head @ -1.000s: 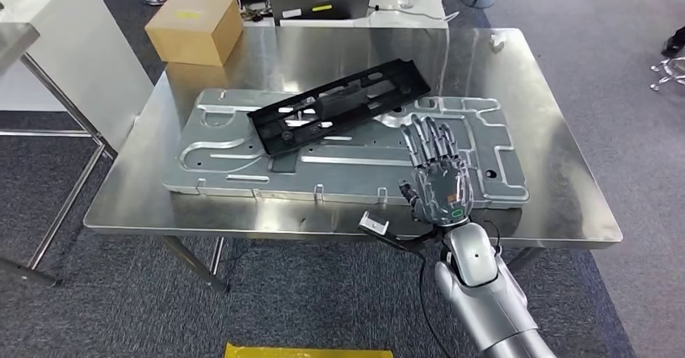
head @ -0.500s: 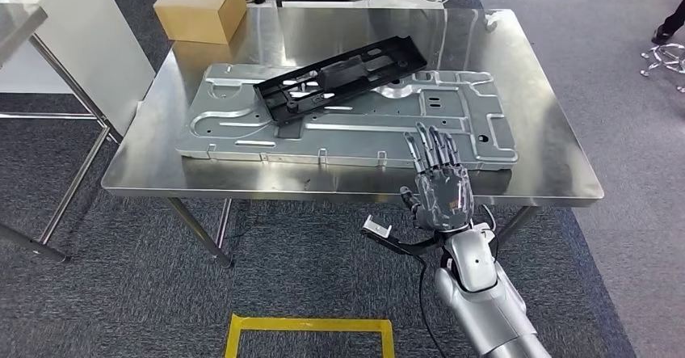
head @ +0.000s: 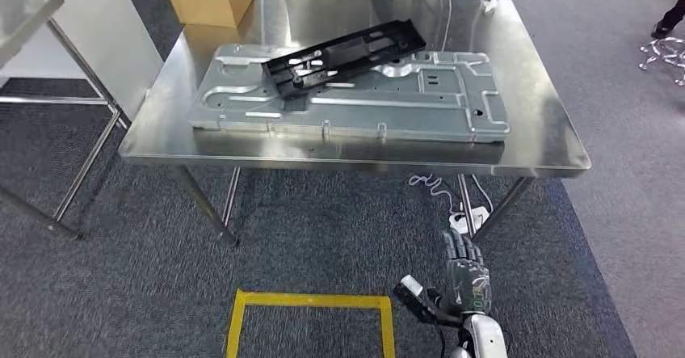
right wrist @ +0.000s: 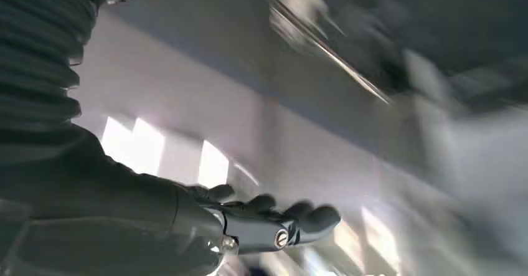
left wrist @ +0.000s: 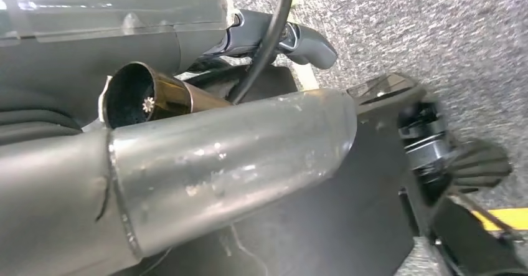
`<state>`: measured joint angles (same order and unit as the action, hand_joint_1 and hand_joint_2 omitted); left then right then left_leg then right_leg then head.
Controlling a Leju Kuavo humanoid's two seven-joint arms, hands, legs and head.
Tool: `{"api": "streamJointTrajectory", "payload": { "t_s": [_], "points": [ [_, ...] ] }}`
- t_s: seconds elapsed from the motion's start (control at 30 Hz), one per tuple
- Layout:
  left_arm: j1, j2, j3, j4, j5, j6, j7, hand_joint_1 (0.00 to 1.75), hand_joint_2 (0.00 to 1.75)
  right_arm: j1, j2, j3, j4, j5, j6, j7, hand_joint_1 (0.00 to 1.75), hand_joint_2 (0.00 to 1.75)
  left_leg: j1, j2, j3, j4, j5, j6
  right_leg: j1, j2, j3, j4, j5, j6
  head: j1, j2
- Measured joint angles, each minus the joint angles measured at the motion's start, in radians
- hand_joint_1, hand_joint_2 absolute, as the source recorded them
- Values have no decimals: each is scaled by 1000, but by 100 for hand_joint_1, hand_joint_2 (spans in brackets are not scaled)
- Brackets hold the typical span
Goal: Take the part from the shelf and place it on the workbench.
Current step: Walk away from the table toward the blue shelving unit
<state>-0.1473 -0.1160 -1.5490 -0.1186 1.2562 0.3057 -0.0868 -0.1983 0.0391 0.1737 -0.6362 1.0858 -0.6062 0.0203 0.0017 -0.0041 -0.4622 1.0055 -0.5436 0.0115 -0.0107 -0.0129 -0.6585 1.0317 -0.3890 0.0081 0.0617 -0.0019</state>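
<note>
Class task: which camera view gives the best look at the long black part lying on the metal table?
The head view. It shows the whole black part lying slantwise on the grey stamped panel on the steel table. The left wrist view looks at the robot's own body and carpet; the right wrist view is blurred, showing the right hand.

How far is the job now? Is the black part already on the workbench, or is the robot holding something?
Done, it seems: the black part lies on the grey plate on the workbench. In hand: nothing; the right hand hangs low before the workbench, fingers extended and empty. Left: probably nothing for this part. The left hand is open and empty.
</note>
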Motion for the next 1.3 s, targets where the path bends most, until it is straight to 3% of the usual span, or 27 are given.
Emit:
{"api": "streamJointTrajectory", "payload": {
  "t_s": [0.07, 0.1, 0.13, 0.2, 0.23, 0.27, 0.3, 0.33, 0.37, 0.4, 0.43, 0.5, 0.6, 0.63, 0.67, 0.73, 0.77, 0.8, 0.83, 0.87, 0.93, 1.0, 1.07, 1.13, 1.17, 1.27, 1.3],
  "points": [
    [2, -2, 3, 0, 9, 1, -5, 0, 0, 32, 1, -99, 124, -108, 101, 38, 0, 175, -1, -2, -10, -9, 18, 19, -3, -3, 2, -5, 6, 16, 0, 0],
    [2, -3, 4, 0, 12, 1, -6, 0, 0, 56, 1, -148, 175, -145, 136, 46, 0, 175, 1, -3, -19, -12, 30, 31, -5, -1, -3, 5, -15, 22, 1, 0],
    [4, -3, 5, 0, 13, 1, -7, 0, 0, 81, 0, -188, 217, -164, 150, 45, 0, 175, 2, -3, -31, -15, 44, 41, -7, 2, -13, 33, -57, 26, 3, 0],
    [6, -5, 7, 0, 14, 2, -8, 0, 0, 119, -1, -241, 279, -174, 156, 48, 0, 175, 0, 0, -61, -14, 68, 51, -7, 10, -44, 140, -171, 32, 6, 0],
    [7, -5, 7, 0, 14, 1, -8, 0, 0, 127, -1, -260, 303, -179, 172, 66, 0, 175, -2, 6, -79, -12, 80, 51, -7, 12, -56, 203, -208, 34, 7, 0],
    [7, -5, 8, 0, 14, 1, -8, 0, 0, 130, -1, -278, 325, -190, 210, 107, 0, 175, -3, 13, -97, -10, 92, 51, -7, 13, -58, 252, -219, 36, 7, 0],
    [6, -5, 8, 0, 14, 2, -7, 0, 0, 131, -2, -300, 344, -208, 265, 172, 0, 175, -4, 20, -115, -6, 103, 50, -7, 13, -46, 275, -204, 37, 7, 0],
    [5, -6, 8, 0, 14, 2, -5, 0, 0, 133, -1, -326, 360, -234, 330, 254, 0, 175, -4, 25, -133, -2, 113, 48, -8, 13, -15, 264, -174, 37, 7, 0],
    [4, -6, 8, 0, 14, 3, -3, 0, 0, 137, 0, -354, 373, -262, 381, 329, 0, 175, -4, 26, -149, 4, 121, 46, -10, 12, 32, 222, -146, 36, 7, 0],
    [3, -6, 8, 0, 15, 5, -1, 0, 0, 142, 3, -384, 381, -288, 412, 382, 0, 175, -4, 25, -163, 11, 129, 43, -11, 13, 90, 157, -135, 32, 7, 0],
    [3, -7, 8, 0, 15, 6, 2, 0, 0, 149, 6, -413, 388, -307, 425, 407, 0, 175, -6, 22, -175, 18, 135, 39, -9, 13, 150, 77, -144, 28, 6, 0],
    [3, -7, 8, 0, 14, 5, 8, 0, 0, 160, 14, -461, 397, -319, 428, 396, 0, 175, -8, 20, -185, 23, 147, 26, -3, 13, 215, -28, -177, 16, 5, 0],
    [3, -6, 7, 0, 1, -4, 22, 0, 0, 164, 29, -503, 408, -316, 420, 318, 0, 175, -5, 20, -190, 21, 161, 4, 1, 11, 208, -50, -167, -8, 5, 0],
    [3, -6, 7, 0, -2, -5, 24, 0, 0, 163, 32, -512, 410, -315, 415, 292, 0, 175, -3, 18, -198, 33, 144, -1, -1, 10, 200, -52, -156, -16, 4, 0],
    [3, -5, 7, 0, -4, -6, 24, 0, 0, 162, 37, -520, 412, -313, 409, 269, 0, 175, -1, 16, -209, 64, 107, -7, -4, 8, 190, -54, -144, -22, 3, 0],
    [3, -4, 6, 0, -5, -8, 19, 0, 0, 160, 43, -532, 414, -309, 400, 236, 0, 175, 2, 14, -236, 175, 6, -17, -4, 4, 169, -54, -126, -29, 1, 0],
    [3, -3, 5, 0, -5, -8, 16, 0, 0, 160, 46, -537, 415, -307, 397, 226, 0, 175, 3, 14, -245, 236, -26, -21, -4, 2, 159, -53, -118, -29, 1, 0],
    [2, -2, 4, 0, -5, -9, 15, 0, 0, 160, 48, -541, 416, -306, 396, 220, 0, 175, 3, 14, -244, 277, -34, -24, -3, 1, 149, -51, -112, -28, 1, 0],
    [2, -1, 3, 0, -5, -10, 14, 0, 0, 160, 50, -544, 417, -305, 395, 216, 0, 175, 3, 14, -228, 285, -22, -24, -3, 1, 140, -48, -106, -27, 1, 0],
    [3, 0, 2, 0, -5, -10, 14, 0, 0, 160, 51, -546, 418, -305, 394, 214, 0, 175, 3, 14, -194, 255, 1, -22, -3, 1, 132, -44, -102, -26, 1, 0],
    [5, 2, 0, 0, -4, -10, 13, 0, 0, 160, 54, -550, 419, -304, 393, 209, 0, 175, 1, 13, -93, 118, 35, -13, -2, 1, 122, -35, -98, -21, 1, 0],
    [6, 3, 0, 0, -2, -10, 11, 0, 0, 158, 57, -553, 421, -303, 392, 206, 0, 87, -3, 13, -29, 13, 35, -2, 1, 2, 114, -28, -93, -13, 2, 0],
    [5, 4, 0, 0, -1, -10, 9, 0, 0, 157, 58, -555, 422, -301, 392, 204, 0, 0, -6, 14, -24, -11, 30, 8, 2, 2, 108, -27, -85, 0, 2, 0],
    [6, 3, -1, 0, 3, -9, 8, 0, 0, 156, 58, -560, 423, -301, 391, 205, 0, 0, -2, 20, -27, -22, 38, 25, 1, 6, 101, -15, -92, 10, 2, 0],
    [6, 3, -1, 0, 7, -9, 8, 0, 0, 156, 59, -563, 423, -302, 391, 205, 0, 0, 1, 24, -30, -27, 44, 34, 0, 9, 88, 12, -112, 14, 3, 0],
    [7, 3, -1, 0, 12, -6, 7, 0, 0, 156, 60, -568, 427, -302, 391, 208, 0, 0, 0, 41, -45, -26, 53, 49, -3, 11, 4, 193, -210, 24, 5, 0],
    [8, 3, -1, 0, 12, -5, 8, 0, 0, 157, 60, -569, 428, -302, 391, 208, 0, 0, -1, 48, -50, -23, 54, 50, -4, 11, -17, 241, -225, 27, 5, 0]
  ]
}}
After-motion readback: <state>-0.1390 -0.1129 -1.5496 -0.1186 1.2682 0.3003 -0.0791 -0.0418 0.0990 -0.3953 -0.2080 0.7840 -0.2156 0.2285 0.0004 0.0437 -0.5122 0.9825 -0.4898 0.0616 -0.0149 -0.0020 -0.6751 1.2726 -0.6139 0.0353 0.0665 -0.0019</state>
